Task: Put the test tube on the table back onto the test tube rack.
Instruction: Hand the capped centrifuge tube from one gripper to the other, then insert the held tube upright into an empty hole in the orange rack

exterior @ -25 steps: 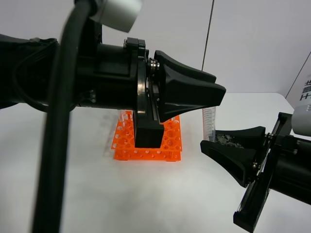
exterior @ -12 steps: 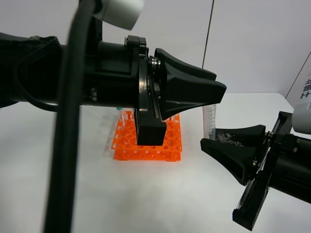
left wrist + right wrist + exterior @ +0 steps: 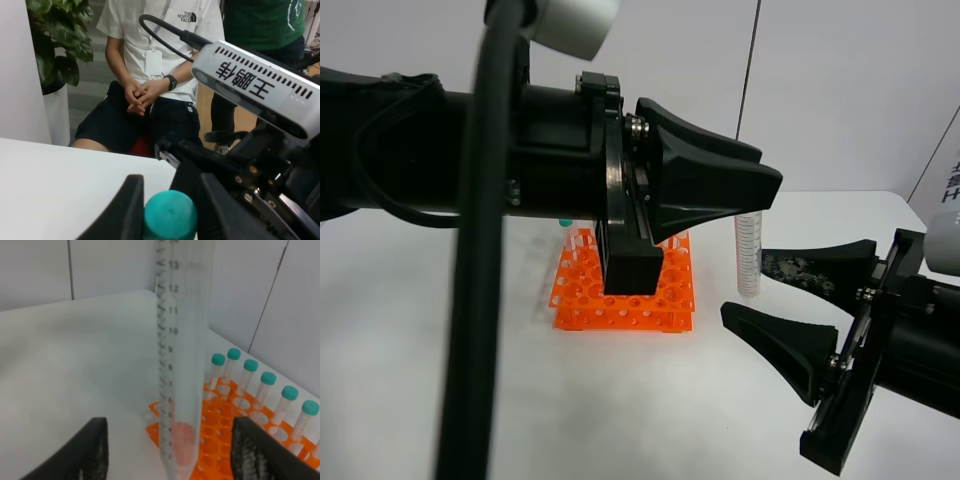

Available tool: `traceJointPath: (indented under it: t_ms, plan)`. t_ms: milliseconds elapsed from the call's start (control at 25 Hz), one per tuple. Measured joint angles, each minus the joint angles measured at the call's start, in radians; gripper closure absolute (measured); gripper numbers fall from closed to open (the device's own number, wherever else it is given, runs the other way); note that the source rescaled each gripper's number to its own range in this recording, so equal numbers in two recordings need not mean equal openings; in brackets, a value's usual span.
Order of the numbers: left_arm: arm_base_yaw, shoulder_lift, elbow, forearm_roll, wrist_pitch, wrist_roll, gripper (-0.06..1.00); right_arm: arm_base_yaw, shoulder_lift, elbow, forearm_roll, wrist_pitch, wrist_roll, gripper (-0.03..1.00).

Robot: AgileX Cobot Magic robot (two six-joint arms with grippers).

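The test tube [image 3: 749,250] hangs upright high above the white table [image 3: 470,350], to the right of the orange test tube rack [image 3: 580,290]. My left gripper [image 3: 768,196] is shut on its teal cap [image 3: 170,217], which sits between the two fingers [image 3: 127,210] in the left wrist view. My right gripper [image 3: 745,287] is open, with its fingers spread on either side of the tube's lower end and apart from it. The right wrist view shows the clear graduated tube [image 3: 182,365] between the spread fingers [image 3: 92,450], with the rack [image 3: 225,425] behind it.
Several teal-capped tubes [image 3: 267,377] stand in a row along the rack's far side. The left arm hides much of the rack in the exterior view. A seated person [image 3: 150,75] and a potted plant [image 3: 55,40] are beyond the table's edge.
My right gripper has opened and let go of the tube's lower end. The tube stays hanging from my left gripper, which has barely moved.
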Motion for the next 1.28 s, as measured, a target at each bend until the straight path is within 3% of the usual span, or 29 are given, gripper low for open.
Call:
traceJointPath:
  t_ms: [200, 440, 640, 880, 1000, 1280]
  plan:
    - [0.0, 0.0, 0.0, 0.0, -0.019, 0.0, 0.94, 0.0, 0.0, 0.0, 0.0, 0.014, 0.0, 0.36]
    - [0.0, 0.0, 0.0, -0.001, -0.051, 0.001, 0.94, 0.0, 0.0, 0.0, 0.0, 0.137, 0.018, 0.36]
    - [0.0, 0.0, 0.0, -0.001, -0.051, 0.002, 0.94, 0.0, 0.0, 0.0, 0.0, 0.178, 0.048, 0.36]
    - [0.0, 0.0, 0.0, -0.001, -0.046, 0.004, 0.94, -0.123, 0.0, 0.0, -0.004, 0.276, 0.055, 0.35]
    - [0.0, 0.0, 0.0, -0.001, -0.046, 0.004, 0.94, -0.21, 0.0, 0.0, -0.008, 0.315, 0.081, 0.3]
    - [0.0, 0.0, 0.0, -0.001, -0.046, 0.004, 0.94, -0.337, 0.0, 0.0, -0.033, 0.363, 0.154, 0.0]
